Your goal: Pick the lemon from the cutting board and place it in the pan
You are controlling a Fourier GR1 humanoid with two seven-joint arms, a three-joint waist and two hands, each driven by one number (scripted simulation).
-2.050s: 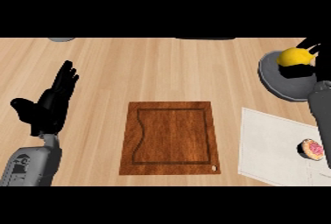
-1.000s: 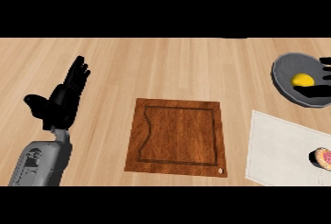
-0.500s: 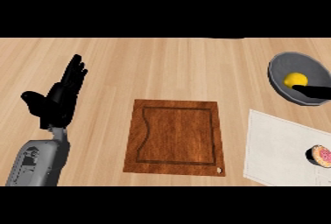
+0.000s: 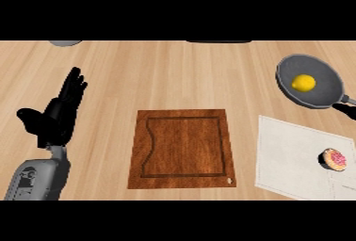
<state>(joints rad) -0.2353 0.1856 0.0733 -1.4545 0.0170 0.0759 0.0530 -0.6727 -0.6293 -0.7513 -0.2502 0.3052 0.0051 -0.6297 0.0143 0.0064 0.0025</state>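
"One yellow round lemon (image 4: 303, 83) sits inside the grey round metal pan (image 4: 322, 96), up at the right."

"Is anything on the brown wooden cutting board (image 4: 182, 148)?"

"No, its top is bare, in the middle of the pale wooden counter (image 4: 173, 75)."

"What about the black left hand (image 4: 54, 118)?"

"It rests at the left, fingers straight and spread, holding nothing."

"And the white cloth (image 4: 292, 160)?"

"A small pink-centred sushi roll (image 4: 334, 159) lies on it."

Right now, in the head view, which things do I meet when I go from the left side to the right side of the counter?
Left hand, open and resting → cutting board → white cloth. Above the cloth, farther back: pan holding the lemon. On the cloth's right part sits a small pink-topped item.
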